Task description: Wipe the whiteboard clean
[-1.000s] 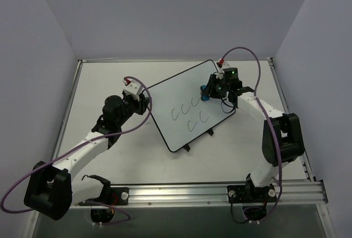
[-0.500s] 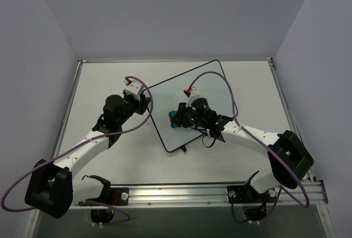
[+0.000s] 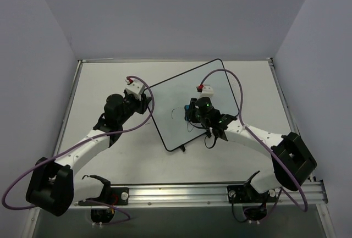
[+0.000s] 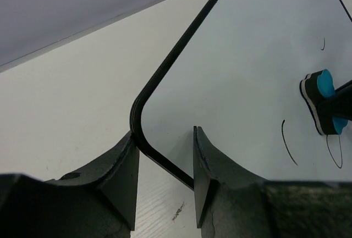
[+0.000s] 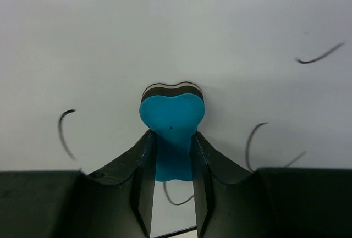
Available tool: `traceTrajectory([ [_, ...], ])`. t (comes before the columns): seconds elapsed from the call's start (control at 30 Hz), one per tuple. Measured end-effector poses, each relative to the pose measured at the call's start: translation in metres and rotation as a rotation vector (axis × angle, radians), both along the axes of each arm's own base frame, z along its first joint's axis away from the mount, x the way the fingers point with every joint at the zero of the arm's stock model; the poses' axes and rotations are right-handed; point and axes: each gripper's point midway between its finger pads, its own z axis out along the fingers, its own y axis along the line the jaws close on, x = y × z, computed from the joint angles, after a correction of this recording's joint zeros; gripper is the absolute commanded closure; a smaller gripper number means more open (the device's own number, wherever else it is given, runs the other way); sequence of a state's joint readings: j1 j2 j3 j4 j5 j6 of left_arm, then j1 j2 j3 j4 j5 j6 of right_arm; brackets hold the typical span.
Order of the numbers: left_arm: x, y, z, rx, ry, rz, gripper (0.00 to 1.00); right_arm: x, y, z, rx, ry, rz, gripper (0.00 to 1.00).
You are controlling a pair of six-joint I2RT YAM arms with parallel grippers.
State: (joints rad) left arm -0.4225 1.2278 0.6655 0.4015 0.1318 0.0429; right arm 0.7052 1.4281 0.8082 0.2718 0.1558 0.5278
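The whiteboard [image 3: 179, 89] lies tilted on the table, with a thin black frame and rounded corners. A few black curved marks [image 5: 65, 133] remain on it around the eraser. My right gripper [image 5: 171, 139] is shut on the blue eraser [image 5: 171, 114], whose black felt face presses on the board near its middle [image 3: 190, 108]. My left gripper [image 4: 165, 139] stands open astride the board's left corner [image 3: 144, 101]. Its left finger touches the frame [image 4: 144, 92], its right finger lies over the white surface, and table shows in the gap. The left wrist view also shows the eraser [image 4: 322, 98].
The light table [image 3: 99, 84] is boxed in by grey walls. A metal rail [image 3: 220, 191] runs along the near edge by the arm bases. A black foot [image 3: 183, 149] sticks out under the board's near edge. Purple cables loop over both arms.
My right gripper swept the eraser from the board's far right down across the written marks, then back a little right. A couple of "c" marks are gone. The board shifted slightly. The left gripper stayed.
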Motion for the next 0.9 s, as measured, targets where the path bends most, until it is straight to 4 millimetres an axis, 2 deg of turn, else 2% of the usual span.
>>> traceTrajectory([
  [0.13,0.000,-0.001,0.001,0.003,-0.005,-0.004,0.98,0.004,-0.022,-0.006,-0.081,-0.008,-0.095,1.00],
  [0.23,-0.001,-0.001,0.001,0.004,-0.006,-0.004,0.98,-0.003,-0.018,-0.008,-0.121,-0.018,-0.100,1.00],
  [0.37,0.000,0.000,-0.001,0.008,0.000,0.003,0.98,-0.015,0.015,-0.005,-0.153,-0.044,-0.050,1.00],
  [0.57,0.000,0.001,-0.002,0.014,0.005,0.014,0.98,-0.034,0.080,0.007,-0.143,-0.073,0.056,1.00],
  [0.63,-0.001,0.001,-0.002,0.015,0.003,0.017,0.98,-0.040,0.094,0.009,-0.136,-0.076,0.082,1.00],
  [0.7,-0.001,0.001,-0.002,0.017,0.004,0.020,0.98,-0.042,0.100,0.010,-0.143,-0.074,0.094,1.00],
  [0.9,-0.001,0.001,-0.001,0.024,-0.004,0.022,0.98,-0.036,0.098,0.012,-0.145,-0.050,0.094,1.00],
])
